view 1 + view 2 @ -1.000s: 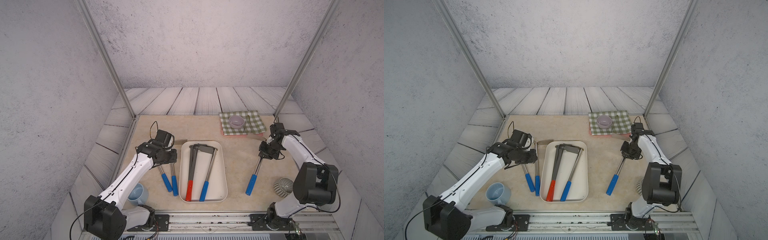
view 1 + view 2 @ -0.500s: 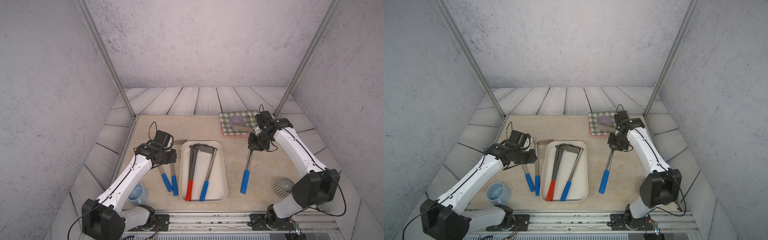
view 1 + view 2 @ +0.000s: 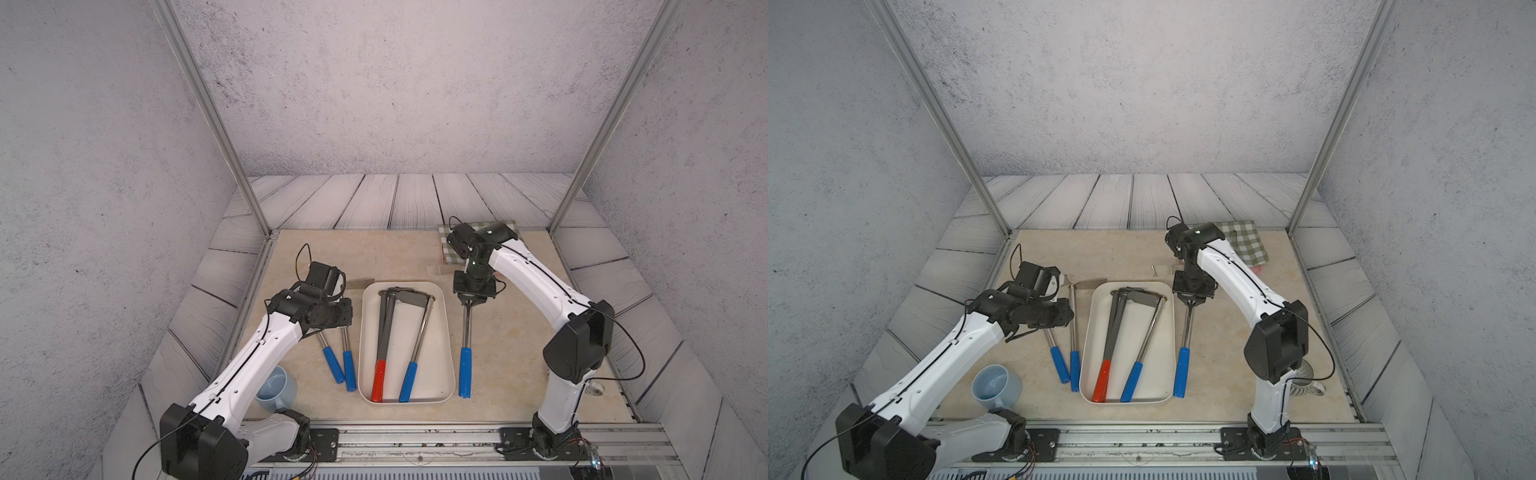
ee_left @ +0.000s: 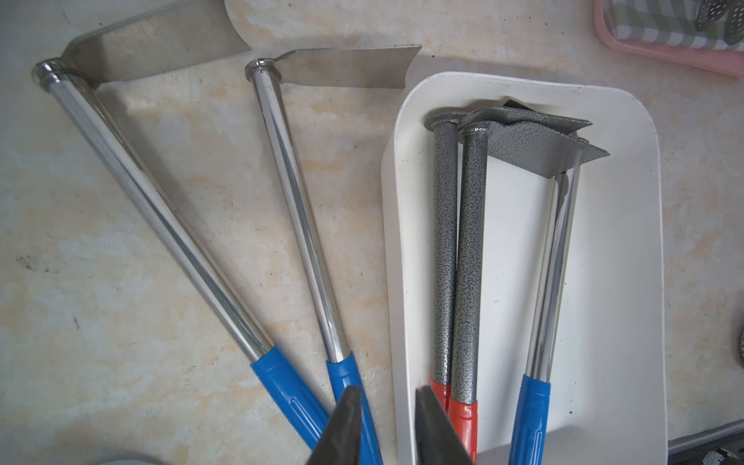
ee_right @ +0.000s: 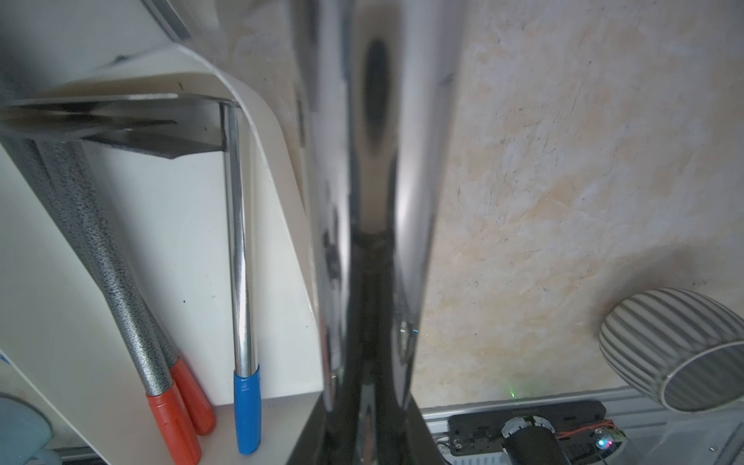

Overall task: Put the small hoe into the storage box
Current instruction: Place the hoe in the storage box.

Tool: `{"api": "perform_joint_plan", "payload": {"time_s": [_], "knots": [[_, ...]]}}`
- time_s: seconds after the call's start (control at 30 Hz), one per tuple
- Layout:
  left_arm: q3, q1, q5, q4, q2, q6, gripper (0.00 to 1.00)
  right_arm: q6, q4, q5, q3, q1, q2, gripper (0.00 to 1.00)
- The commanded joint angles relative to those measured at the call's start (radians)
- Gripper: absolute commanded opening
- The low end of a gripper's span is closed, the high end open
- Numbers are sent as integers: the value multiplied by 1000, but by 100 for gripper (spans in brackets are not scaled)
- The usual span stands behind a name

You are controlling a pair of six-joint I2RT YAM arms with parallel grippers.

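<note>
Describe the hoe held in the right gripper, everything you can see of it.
The small hoe has a straight, mirror-bright chrome shaft, a blue grip at the near end and a flat grey blade crosswise at the far end. The right gripper is shut on the shaft near its middle. The hoe runs alongside the storage box, outside its right rim. Whether the grip rests on the table is unclear.

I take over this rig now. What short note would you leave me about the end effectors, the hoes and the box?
Right end effector: shut on a blue-handled hoe, gripped by the shaft, beside the storage box, not inside yet.
Left end effector: open, empty, above two hoes on the table.
Done: three hoes lie in the box.
To do: place the gripped hoe in the box, then probably the other two.
</note>
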Motion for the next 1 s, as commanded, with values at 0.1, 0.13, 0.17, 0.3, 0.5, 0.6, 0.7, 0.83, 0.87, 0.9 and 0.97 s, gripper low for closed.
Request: {"api": "perform_joint_plan", "payload": {"time_s": [0.1, 0.13, 0.17, 0.3, 0.5, 0.6, 0.7, 0.83, 0.87, 0.9, 0.97], "knots": [[-34, 0, 17, 56, 38, -10, 28, 62, -176, 76, 203, 49, 149, 0], [-34, 0, 21, 64, 48, -12, 28, 64, -180, 80, 219, 51, 166, 0], [-31, 0, 25, 68, 56, -14, 28, 70, -181, 83, 233, 53, 180, 0], [-10, 0, 35, 67, 85, -14, 28, 80, -201, 87, 279, 54, 232, 0], [-2, 0, 33, 77, 118, -11, 28, 93, -207, 77, 286, 65, 274, 0], [-13, 0, 31, 106, 138, -11, 28, 95, -210, 77, 282, 70, 283, 0], [-15, 0, 42, 134, 176, -10, 28, 102, -204, 90, 261, 73, 270, 0], [-2, 0, 71, 153, 245, -5, 29, 105, -203, 94, 242, 73, 251, 0], [-1, 0, 79, 159, 261, -4, 31, 104, -204, 96, 240, 72, 247, 0], [-2, 0, 85, 167, 273, -5, 33, 106, -208, 97, 237, 72, 245, 0], [-5, 0, 94, 181, 294, -7, 33, 106, -209, 100, 229, 72, 233, 0]]}}
